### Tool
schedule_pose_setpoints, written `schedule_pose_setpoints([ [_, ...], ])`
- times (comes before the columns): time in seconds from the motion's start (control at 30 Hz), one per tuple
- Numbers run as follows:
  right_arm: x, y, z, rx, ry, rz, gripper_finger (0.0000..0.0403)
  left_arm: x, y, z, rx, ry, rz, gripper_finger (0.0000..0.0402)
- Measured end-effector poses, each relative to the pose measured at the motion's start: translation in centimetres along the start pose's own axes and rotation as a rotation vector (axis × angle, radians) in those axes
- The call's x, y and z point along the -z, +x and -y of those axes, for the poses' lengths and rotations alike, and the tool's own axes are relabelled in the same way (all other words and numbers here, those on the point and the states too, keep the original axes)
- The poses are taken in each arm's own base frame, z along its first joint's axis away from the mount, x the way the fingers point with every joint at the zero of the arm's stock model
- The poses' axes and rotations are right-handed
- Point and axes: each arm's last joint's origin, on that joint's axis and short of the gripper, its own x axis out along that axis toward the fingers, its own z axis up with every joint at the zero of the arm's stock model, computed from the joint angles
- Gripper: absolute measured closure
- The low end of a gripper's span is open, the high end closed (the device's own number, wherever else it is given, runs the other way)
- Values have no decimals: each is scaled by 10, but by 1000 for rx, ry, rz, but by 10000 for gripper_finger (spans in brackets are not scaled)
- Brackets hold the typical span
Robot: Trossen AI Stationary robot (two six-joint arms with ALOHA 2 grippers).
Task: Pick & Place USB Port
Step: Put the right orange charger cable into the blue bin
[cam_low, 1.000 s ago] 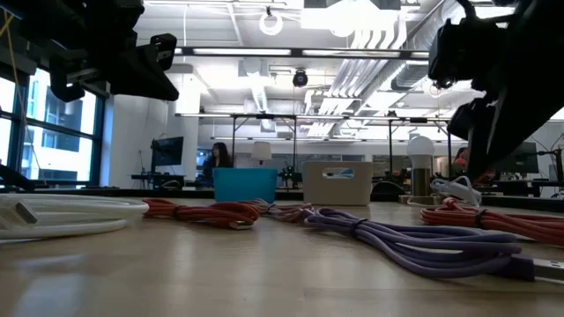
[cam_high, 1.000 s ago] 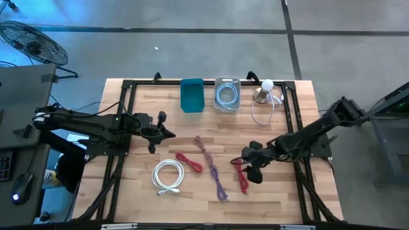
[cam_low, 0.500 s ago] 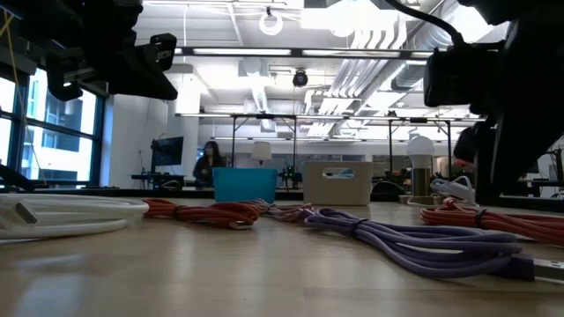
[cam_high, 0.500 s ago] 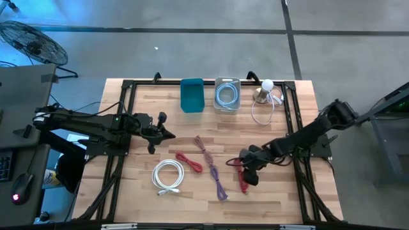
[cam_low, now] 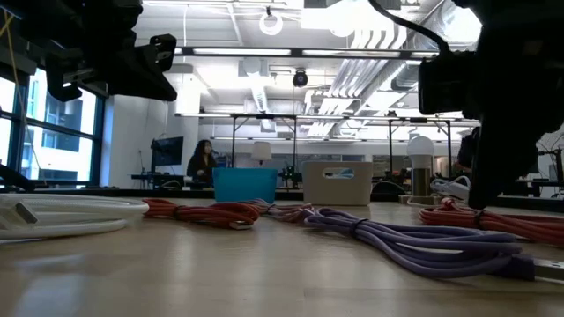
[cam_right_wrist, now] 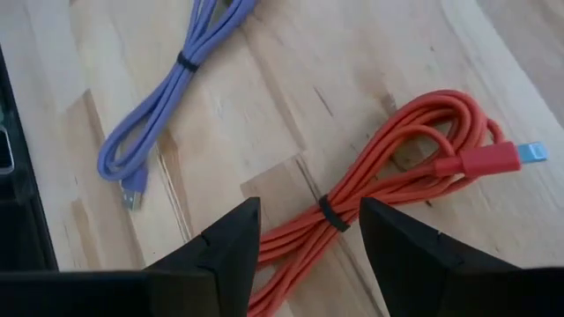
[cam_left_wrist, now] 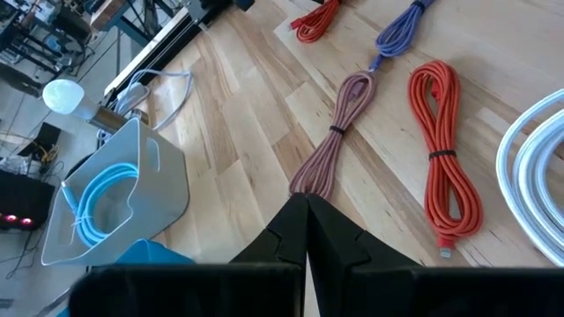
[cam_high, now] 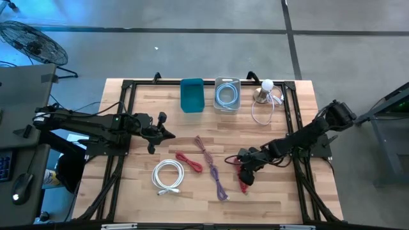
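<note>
The left hand (cam_high: pixel 160 131) waits over the desk (cam_high: pixel 140 198) with its fingers pressed together. The right hand (cam_right_wrist: pixel 308 231), fingers spread apart, hovers above the bundled red USB cable (cam_right_wrist: pixel 388 185) near the desk's right side. Centre the cable's black tie (cam_right_wrist: pixel 329 214) between the fingers, descend straight, then grip.

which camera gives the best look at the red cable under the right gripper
The right wrist view: the red cable fills it, tie and plug clear, between the open right gripper fingers. The high view shows it partly hidden by the gripper; the low view, a flat strip; the left wrist view, one end.
</note>
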Motion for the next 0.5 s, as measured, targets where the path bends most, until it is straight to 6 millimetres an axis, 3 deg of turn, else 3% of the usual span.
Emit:
schedule_pose_setpoints([
  [0.5,-6,0,12,39,42,-52,215,2,0,2,21,0,-25,401],
])
